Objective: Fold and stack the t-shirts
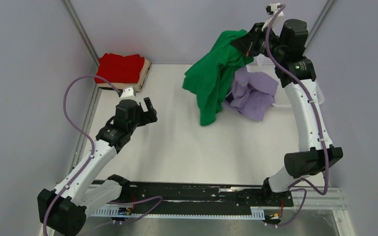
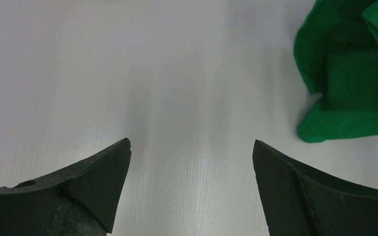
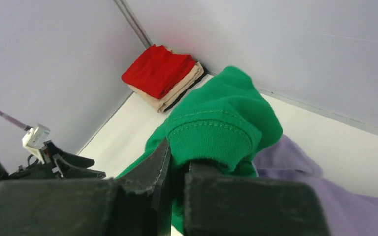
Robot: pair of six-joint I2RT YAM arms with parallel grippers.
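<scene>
Three shirts sit stacked far-left, red t-shirt (image 1: 120, 68) on tan t-shirt (image 3: 177, 94) on black t-shirt; right gripper (image 3: 177, 164) pinches the green t-shirt (image 1: 214, 78) aloft beside the lavender t-shirt (image 1: 253, 93), left gripper (image 2: 192, 147) wide and empty, so next is probably laying green flat on the table (image 1: 177, 142).

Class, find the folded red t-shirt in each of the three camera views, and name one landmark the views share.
Top external: red t-shirt, upper left, at the far left corner of the table.
Left wrist: not in it.
Right wrist: red t-shirt, upper left of centre, in the corner.
Shared landmark: green t-shirt, in all three views.
</scene>
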